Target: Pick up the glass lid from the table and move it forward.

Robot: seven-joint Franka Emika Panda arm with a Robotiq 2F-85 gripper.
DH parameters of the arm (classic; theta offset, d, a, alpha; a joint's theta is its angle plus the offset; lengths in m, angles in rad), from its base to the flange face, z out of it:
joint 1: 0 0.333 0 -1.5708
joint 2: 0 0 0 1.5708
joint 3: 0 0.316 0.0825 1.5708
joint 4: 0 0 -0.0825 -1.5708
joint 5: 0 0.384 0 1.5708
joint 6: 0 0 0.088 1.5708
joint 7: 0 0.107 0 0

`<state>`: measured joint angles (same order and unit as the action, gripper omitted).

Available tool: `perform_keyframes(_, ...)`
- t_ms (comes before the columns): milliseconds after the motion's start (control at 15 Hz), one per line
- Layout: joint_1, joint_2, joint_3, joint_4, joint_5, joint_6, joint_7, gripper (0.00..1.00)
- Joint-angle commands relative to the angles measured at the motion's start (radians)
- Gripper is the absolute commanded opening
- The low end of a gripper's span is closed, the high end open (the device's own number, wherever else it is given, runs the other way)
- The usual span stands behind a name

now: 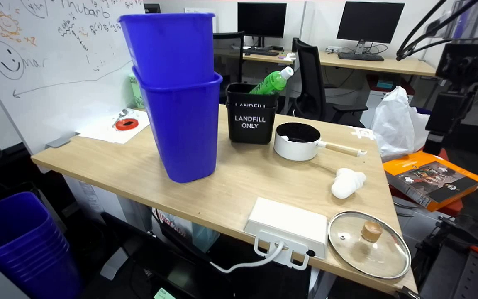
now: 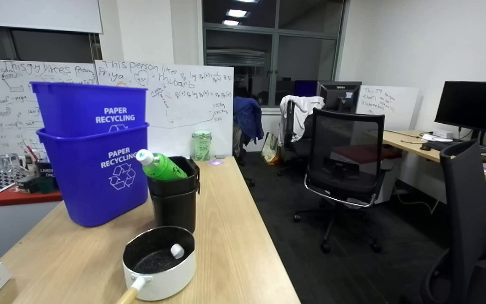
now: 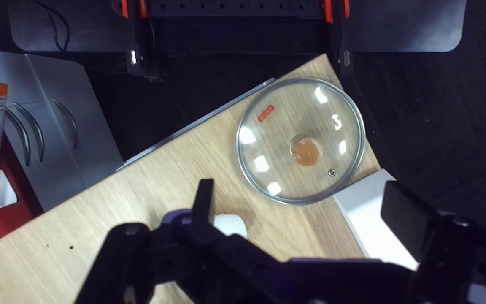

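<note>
The glass lid (image 1: 384, 253) lies flat on the table (image 1: 230, 187), knob up, at its near right corner in an exterior view. It is clear with a thin metal rim and a light wooden knob. In the wrist view the lid (image 3: 276, 126) lies in the upper middle, its rim reaching the table edge. My gripper (image 3: 300, 188) is open with nothing between its fingers. Its fingers show below and to either side of the lid, apart from it. In an exterior view the gripper (image 1: 434, 143) hangs at the upper right, higher than the table top. The lid is out of view in an exterior view.
A white box (image 1: 286, 220) sits right beside the lid at the table edge. A white rounded object (image 1: 347, 182) lies behind the lid. Farther back stand a white saucepan (image 1: 297, 149) with a wooden handle, black bins (image 1: 250, 124) holding a green bottle, and tall blue bins (image 1: 181, 128).
</note>
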<state>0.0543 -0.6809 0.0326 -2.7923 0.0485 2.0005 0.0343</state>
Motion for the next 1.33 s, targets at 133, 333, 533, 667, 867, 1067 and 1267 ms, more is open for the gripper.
perform_keyframes(133, 0.06, 0.111, 0.027, 0.001, 0.127, 0.136, 0.051, 1.0)
perform_keyframes(333, 0.09, 0.165, 0.042, 0.001, 0.177, 0.189, 0.051, 1.0)
perform_keyframes(533, 0.11, 0.225, 0.061, 0.001, 0.182, 0.251, 0.038, 1.0)
perform_keyframes(667, 0.107, 0.208, 0.062, 0.002, 0.166, 0.224, 0.043, 1.0)
perform_keyframes(867, 0.108, 0.218, 0.065, 0.006, 0.166, 0.23, 0.043, 1.0)
perform_keyframes(1067, 0.108, 0.212, 0.064, 0.006, 0.166, 0.229, 0.043, 1.0)
perform_keyframes(1267, 0.103, 0.215, 0.071, 0.006, 0.152, 0.234, 0.052, 1.0)
